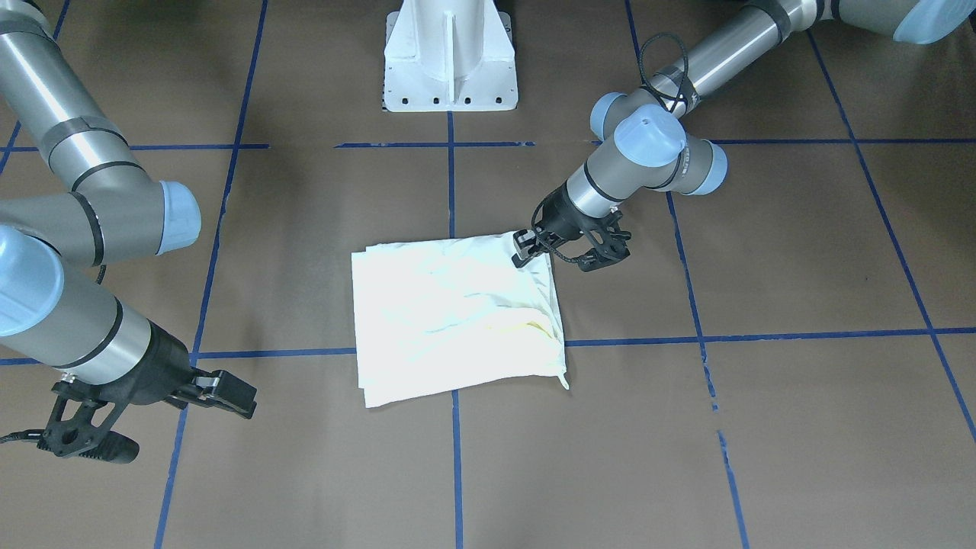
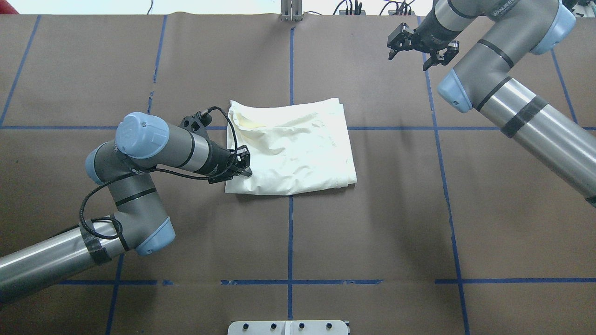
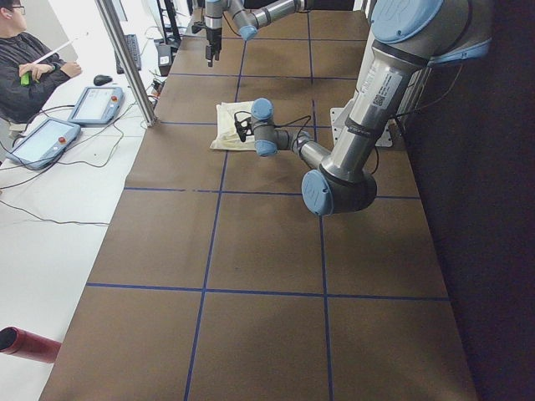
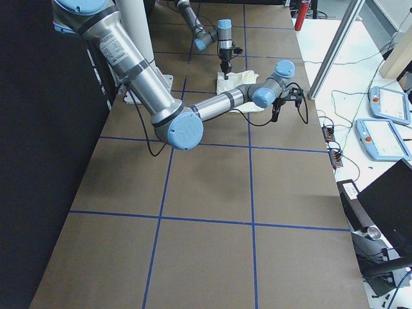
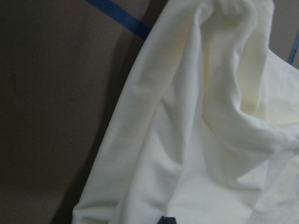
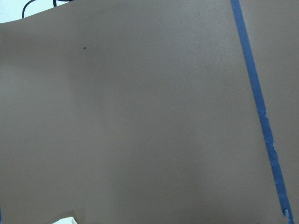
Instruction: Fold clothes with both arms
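Shirt near-square on tabletop; left gripper looks pinched on its corner, right gripper spread, empty. Next: probably last fold over.

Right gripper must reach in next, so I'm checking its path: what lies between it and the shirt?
Nothing: the overhead view shows only bare brown table between the right gripper and the shirt.

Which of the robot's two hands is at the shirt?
The left hand, its tips on the shirt's edge; the right hand hangs open over bare table.
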### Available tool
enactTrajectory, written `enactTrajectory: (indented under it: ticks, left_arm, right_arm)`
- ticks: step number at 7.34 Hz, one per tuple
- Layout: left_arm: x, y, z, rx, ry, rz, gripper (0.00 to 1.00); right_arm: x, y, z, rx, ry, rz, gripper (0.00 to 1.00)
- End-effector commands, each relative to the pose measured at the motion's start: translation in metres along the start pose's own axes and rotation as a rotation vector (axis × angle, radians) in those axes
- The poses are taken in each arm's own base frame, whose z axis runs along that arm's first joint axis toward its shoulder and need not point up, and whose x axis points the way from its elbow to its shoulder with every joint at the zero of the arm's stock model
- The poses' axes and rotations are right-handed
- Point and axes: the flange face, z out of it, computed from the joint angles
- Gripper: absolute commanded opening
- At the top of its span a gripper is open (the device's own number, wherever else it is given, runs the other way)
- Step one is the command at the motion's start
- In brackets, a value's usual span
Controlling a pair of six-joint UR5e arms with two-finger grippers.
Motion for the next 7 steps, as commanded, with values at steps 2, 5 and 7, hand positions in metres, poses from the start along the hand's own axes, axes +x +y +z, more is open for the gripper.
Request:
enactTrajectory:
  ticks: [2,5,7]
  left_arm:
    - [-0.02,-0.002,0.004,0.004,-0.026,-0.007,0.0]
    - [-0.013,-0.007,-0.007,0.007,-0.01,-0.005,0.0]
    - [0.002,-0.026,-0.034,0.03,0.026,-0.007,0.35]
  right_arm:
    - [0.0,0.0,0.0,0.001,0.0,0.0,1.0]
    - [0.002,0.0,0.0,0.0,0.0,0.001,1.0]
    - [0.004,0.0,0.001,-0.002,0.001,0.002,1.0]
